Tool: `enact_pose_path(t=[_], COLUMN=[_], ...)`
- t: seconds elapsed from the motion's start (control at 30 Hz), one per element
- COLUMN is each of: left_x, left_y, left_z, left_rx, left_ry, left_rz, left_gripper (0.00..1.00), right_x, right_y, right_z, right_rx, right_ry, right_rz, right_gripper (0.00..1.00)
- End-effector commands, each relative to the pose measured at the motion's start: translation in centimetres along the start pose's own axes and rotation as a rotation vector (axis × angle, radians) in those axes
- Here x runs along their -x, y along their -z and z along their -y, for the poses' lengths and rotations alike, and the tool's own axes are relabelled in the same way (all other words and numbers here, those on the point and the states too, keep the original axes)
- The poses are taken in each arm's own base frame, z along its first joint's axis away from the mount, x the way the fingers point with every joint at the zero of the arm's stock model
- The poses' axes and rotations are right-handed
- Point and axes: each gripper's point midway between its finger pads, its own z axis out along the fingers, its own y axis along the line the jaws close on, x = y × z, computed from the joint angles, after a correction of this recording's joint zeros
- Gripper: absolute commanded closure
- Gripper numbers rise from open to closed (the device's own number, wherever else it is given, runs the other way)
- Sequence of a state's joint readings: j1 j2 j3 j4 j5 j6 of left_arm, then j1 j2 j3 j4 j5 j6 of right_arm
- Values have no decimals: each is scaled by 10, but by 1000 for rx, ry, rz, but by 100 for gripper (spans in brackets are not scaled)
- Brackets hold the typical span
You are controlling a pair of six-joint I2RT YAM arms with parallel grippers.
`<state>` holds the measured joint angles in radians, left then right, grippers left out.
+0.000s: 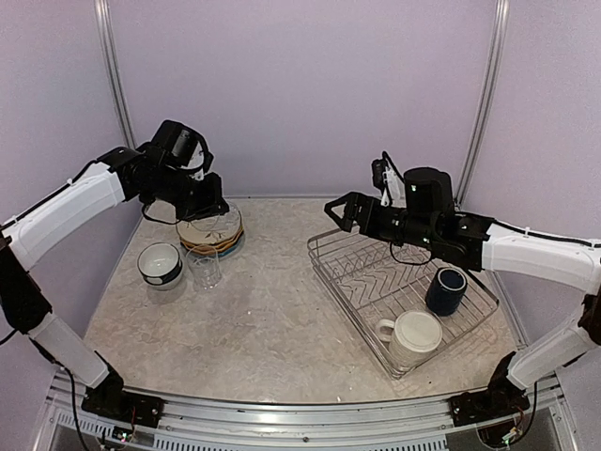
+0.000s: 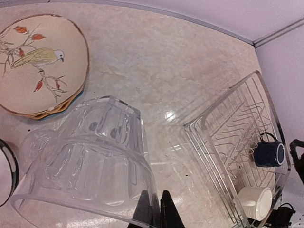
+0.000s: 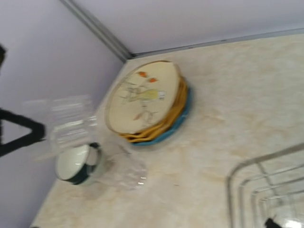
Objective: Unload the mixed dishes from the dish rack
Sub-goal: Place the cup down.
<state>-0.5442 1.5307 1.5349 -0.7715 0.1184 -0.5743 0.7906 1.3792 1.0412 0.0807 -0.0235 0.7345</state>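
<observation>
My left gripper [image 2: 156, 197] is shut on the rim of a clear glass [image 2: 90, 161] and holds it tilted above the table, near the plate stack. The stack has a cream floral plate [image 2: 40, 66] on top of orange and blue ones [image 1: 209, 230]. A second clear glass [image 1: 205, 268] and a pale bowl with a dark band [image 1: 160, 263] stand beside the stack. The wire dish rack [image 1: 404, 282] holds a navy mug [image 1: 446, 289] and a large cream mug [image 1: 410, 335]. My right gripper [image 1: 338, 212] hovers open and empty over the rack's far left corner.
Purple walls close off the back and sides. The held glass [image 3: 71, 121] shows blurred in the right wrist view, above the bowl [image 3: 76, 164]. The rack's corner [image 3: 266, 190] is at that view's lower right.
</observation>
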Motion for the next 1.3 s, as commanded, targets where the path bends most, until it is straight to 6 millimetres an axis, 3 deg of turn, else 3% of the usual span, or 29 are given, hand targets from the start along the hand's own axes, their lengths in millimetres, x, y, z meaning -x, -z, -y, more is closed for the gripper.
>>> enact_pose_path(t=[0.0,0.3,0.37,0.8,1.03,1.27], left_x=[-1,-33,-36,-40,-38,-27], left_y=[10,-8,-18,-36,-47,-42], left_z=[-55,-83,-84,-102,-105,-101], left_rx=[332,510,498,547,518,489], left_ry=[116,357,365,391,388,340], left_rz=[55,-76,-108,-168,-197,-158], left_gripper=[100,100,100,100,84,72], right_x=[5,2,2,2,1,5], right_y=[10,11,11,13,17,26], right_z=[17,21,23,25,30,36], right_rx=[-101,-113,-120,-127,-147,-204], right_ry=[44,38,40,46,53,101], right_rz=[3,3,2,11,21,14], right_gripper=[0,0,0,0,0,0])
